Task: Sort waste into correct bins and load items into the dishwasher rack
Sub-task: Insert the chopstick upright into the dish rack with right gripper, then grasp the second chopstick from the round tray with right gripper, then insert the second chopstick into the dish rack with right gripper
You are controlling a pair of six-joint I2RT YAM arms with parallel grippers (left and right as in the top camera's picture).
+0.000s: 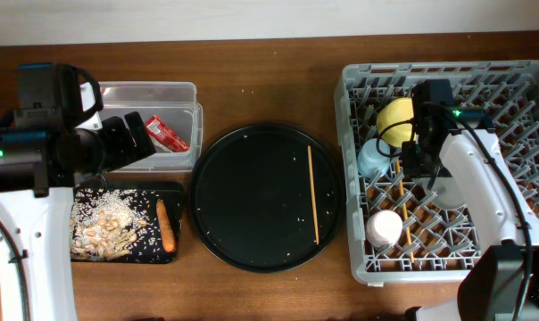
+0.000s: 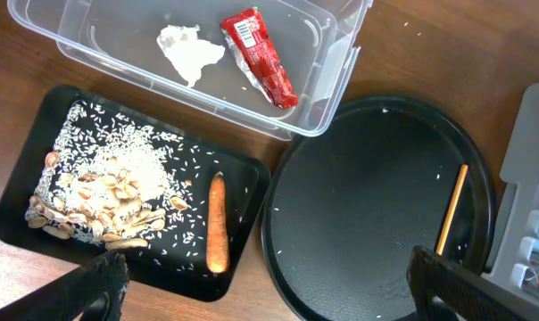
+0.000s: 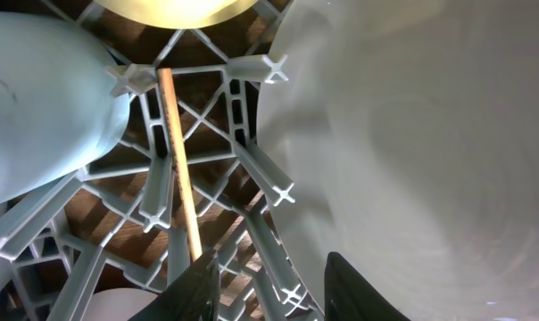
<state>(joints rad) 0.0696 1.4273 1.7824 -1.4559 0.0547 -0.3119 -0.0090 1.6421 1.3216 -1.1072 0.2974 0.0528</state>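
The right gripper [image 3: 271, 272] hangs inside the rack [image 1: 448, 69], right of the round tray [image 1: 252, 196]. Its fingers are parted and empty. A chopstick [image 3: 178, 160] lies on the lattice below, between blue cup [image 1: 372, 159] and plate [image 3: 412, 134]. The bowl [image 1: 394, 114] and pink cup [image 1: 384, 227] are racked too.

Loading looks nearly done. The other chopstick [image 1: 312, 196] lies on the round tray, so fetching it likely comes next.

The left gripper [image 2: 274, 283], spread wide and empty, hovers at that tray's left edge. Left of it, the tub [image 2: 332, 80] holds wrapper [image 2: 259, 58] and tissue [image 2: 189, 49], and the small tray [image 2: 247, 183] holds scraps [image 2: 109, 192] and carrot stick [image 2: 217, 223].
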